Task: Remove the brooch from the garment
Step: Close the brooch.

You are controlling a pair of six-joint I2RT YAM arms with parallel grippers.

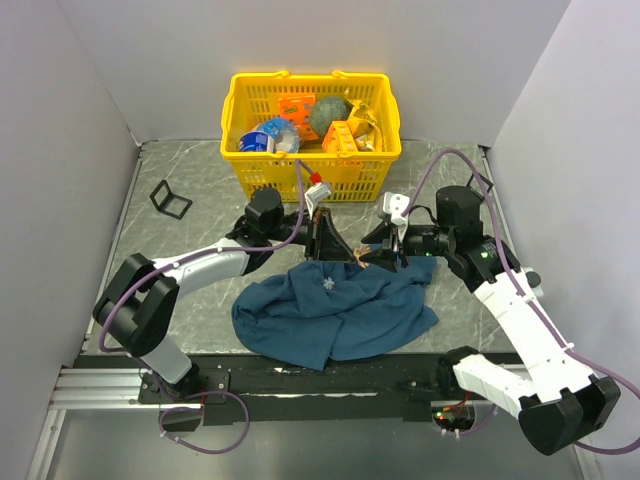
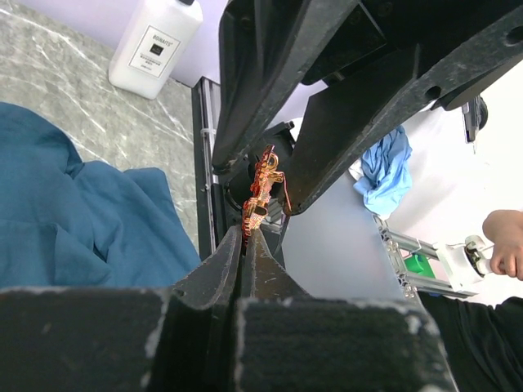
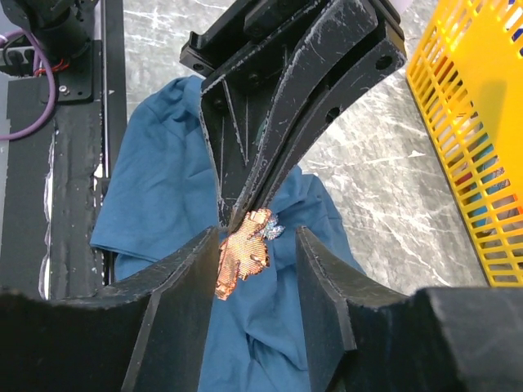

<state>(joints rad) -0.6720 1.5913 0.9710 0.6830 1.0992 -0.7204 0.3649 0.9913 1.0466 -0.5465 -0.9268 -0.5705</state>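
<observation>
The brooch, a tiny orange-red trinket, is pinched at its top end by my left gripper, which is shut on it. In the left wrist view the brooch sticks out past the fingertips, apart from the cloth. My right gripper is open, one finger on each side of the brooch; its left finger looks very close to the brooch's edge. The blue garment lies crumpled on the table under both grippers, also seen as the garment.
A yellow basket full of items stands just behind the grippers, its wall to the right in the right wrist view. A black wire stand sits at back left. A white bottle stands on the table. White walls close in both sides.
</observation>
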